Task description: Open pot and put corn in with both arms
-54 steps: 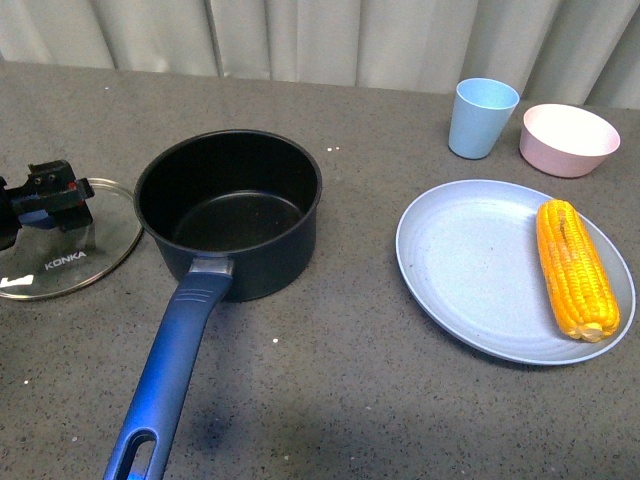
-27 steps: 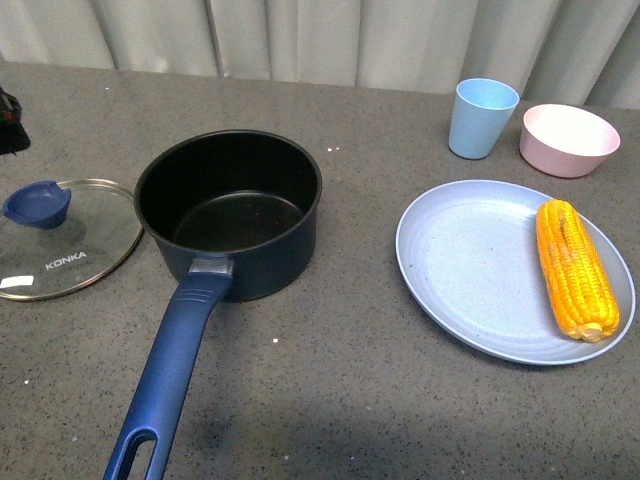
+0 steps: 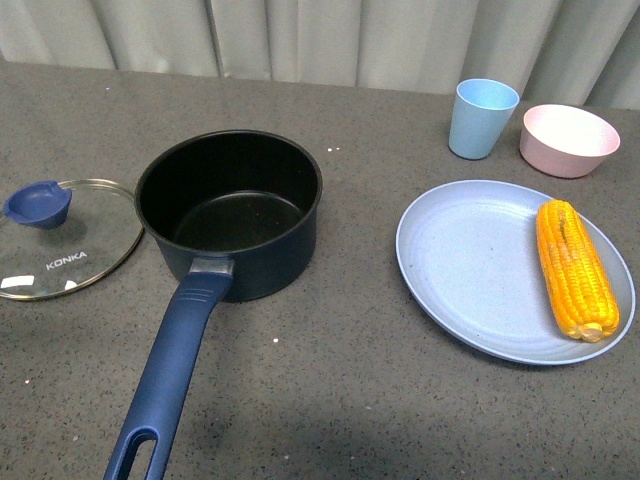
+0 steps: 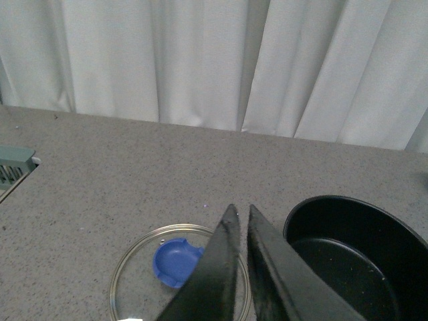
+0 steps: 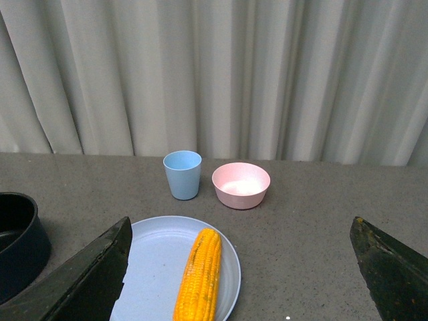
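Note:
The dark navy pot (image 3: 230,210) stands open on the grey counter, its black inside empty, its long blue handle (image 3: 165,385) pointing toward me. Its glass lid (image 3: 60,245) lies flat to the pot's left, blue knob (image 3: 38,203) showing. The corn (image 3: 575,268) lies on a light blue plate (image 3: 470,270) at the right. Neither gripper shows in the front view. In the left wrist view my left gripper (image 4: 239,212) is shut and empty, above the lid (image 4: 144,271) and beside the pot (image 4: 361,254). In the right wrist view my right gripper (image 5: 241,231) is wide open above the corn (image 5: 199,274).
A light blue cup (image 3: 482,117) and a pink bowl (image 3: 568,139) stand behind the plate, near the curtain. In the left wrist view, a pale green ribbed object (image 4: 12,170) sits at the counter's edge.
My left gripper has let go of the lid's knob, lifted off to the left and left the front view. The lid lies still beside the pot. Pot and corn have not moved.

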Motion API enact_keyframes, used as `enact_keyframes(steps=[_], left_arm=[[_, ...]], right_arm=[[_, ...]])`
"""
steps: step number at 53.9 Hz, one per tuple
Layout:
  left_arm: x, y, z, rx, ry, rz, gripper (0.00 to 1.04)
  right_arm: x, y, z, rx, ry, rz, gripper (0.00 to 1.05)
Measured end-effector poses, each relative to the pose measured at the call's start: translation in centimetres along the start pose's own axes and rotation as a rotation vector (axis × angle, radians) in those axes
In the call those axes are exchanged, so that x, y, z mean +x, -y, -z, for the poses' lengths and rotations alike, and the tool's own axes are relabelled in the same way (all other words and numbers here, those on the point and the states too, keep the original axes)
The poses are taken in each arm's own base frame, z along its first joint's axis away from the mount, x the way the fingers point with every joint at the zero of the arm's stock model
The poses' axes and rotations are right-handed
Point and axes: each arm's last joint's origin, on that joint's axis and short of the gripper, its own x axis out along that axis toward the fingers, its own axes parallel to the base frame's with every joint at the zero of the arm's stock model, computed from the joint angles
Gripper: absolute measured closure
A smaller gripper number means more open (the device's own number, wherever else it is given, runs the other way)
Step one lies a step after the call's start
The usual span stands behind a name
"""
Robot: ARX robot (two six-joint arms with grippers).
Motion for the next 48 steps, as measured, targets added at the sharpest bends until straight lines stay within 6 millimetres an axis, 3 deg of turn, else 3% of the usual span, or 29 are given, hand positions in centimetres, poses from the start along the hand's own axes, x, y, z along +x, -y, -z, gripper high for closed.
enact_keyframes(steps=[29,48], left_arm=[[-4.5,0.6,-0.3,0.004,0.015,0.022,1.01],[-6.3,0.5,-1.1,0.003,0.044,0.023,1.01]], right_arm=[[0.0,0.0,0.0,0.0,0.0,0.0,0.09],[0.0,0.0,0.0,0.0,0.0,0.0,0.09]])
